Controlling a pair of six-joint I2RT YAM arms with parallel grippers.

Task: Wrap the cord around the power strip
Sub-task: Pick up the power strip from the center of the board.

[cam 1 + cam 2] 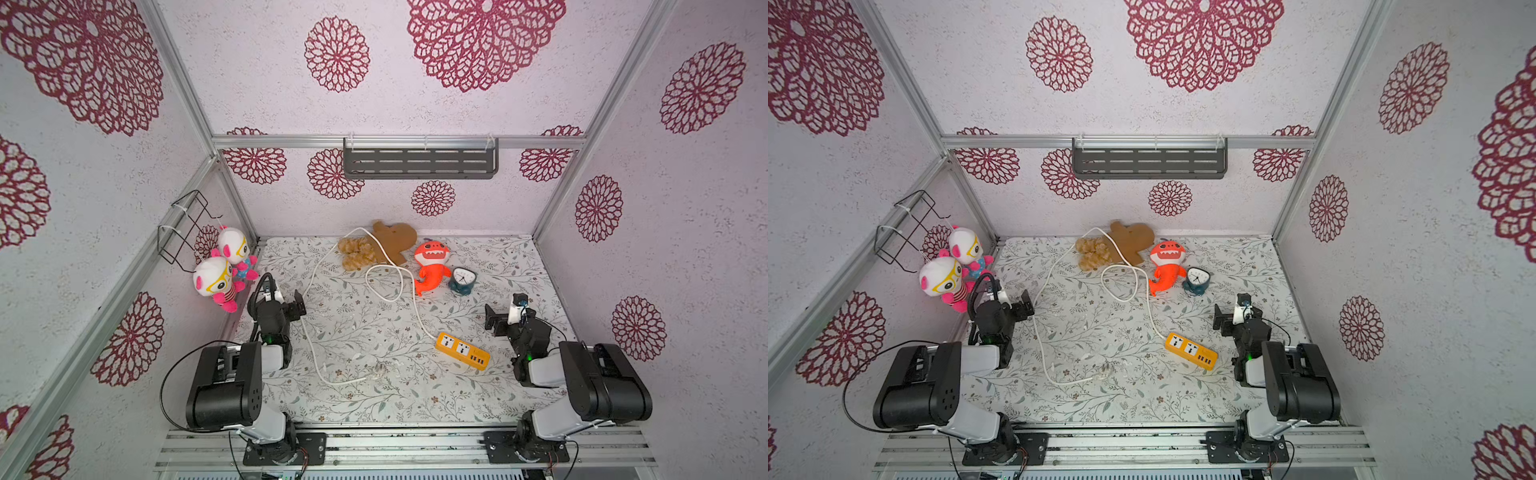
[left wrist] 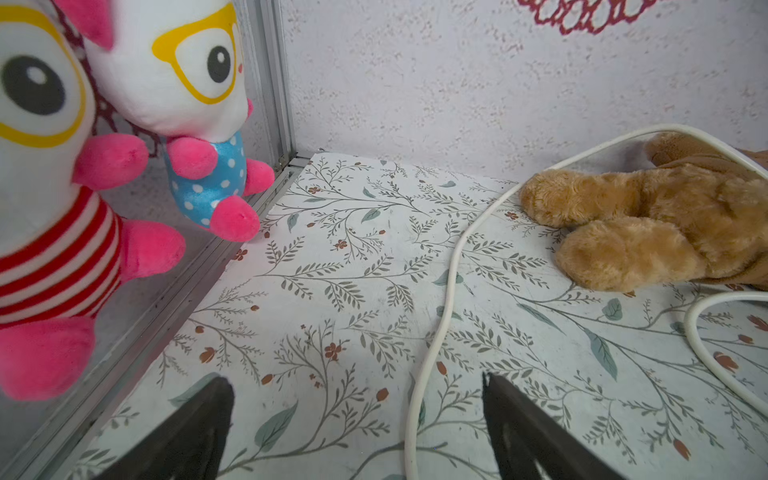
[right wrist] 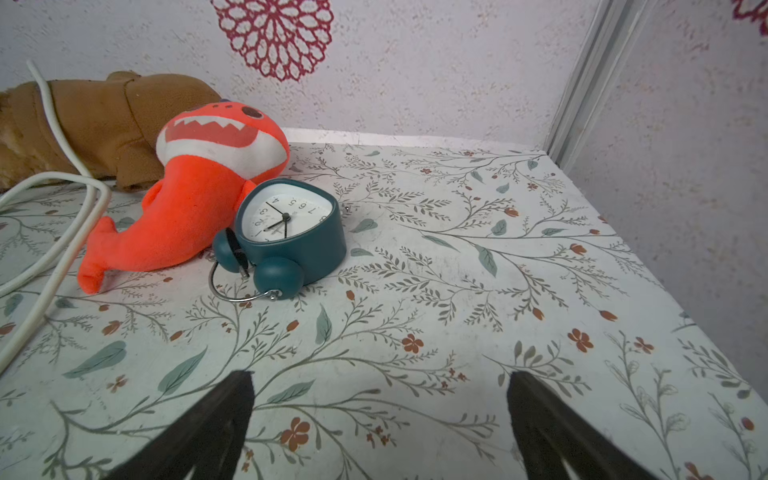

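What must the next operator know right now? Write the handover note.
Left end effector: open, empty, beside the cord.
Right end effector: open, empty, near the power strip, not touching it.
Power strip lies flat on the table. The cord sprawls loose and looped, draped over the brown plush; plug toward the front.
Done: nothing wrapped.
Left: grasp strip and cord, wind every turn.

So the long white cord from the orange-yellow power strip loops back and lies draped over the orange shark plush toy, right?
Not quite. The long white cord from the orange-yellow power strip is draped over the brown plush toy, not the orange shark plush toy lying beside it. Both top views show this.
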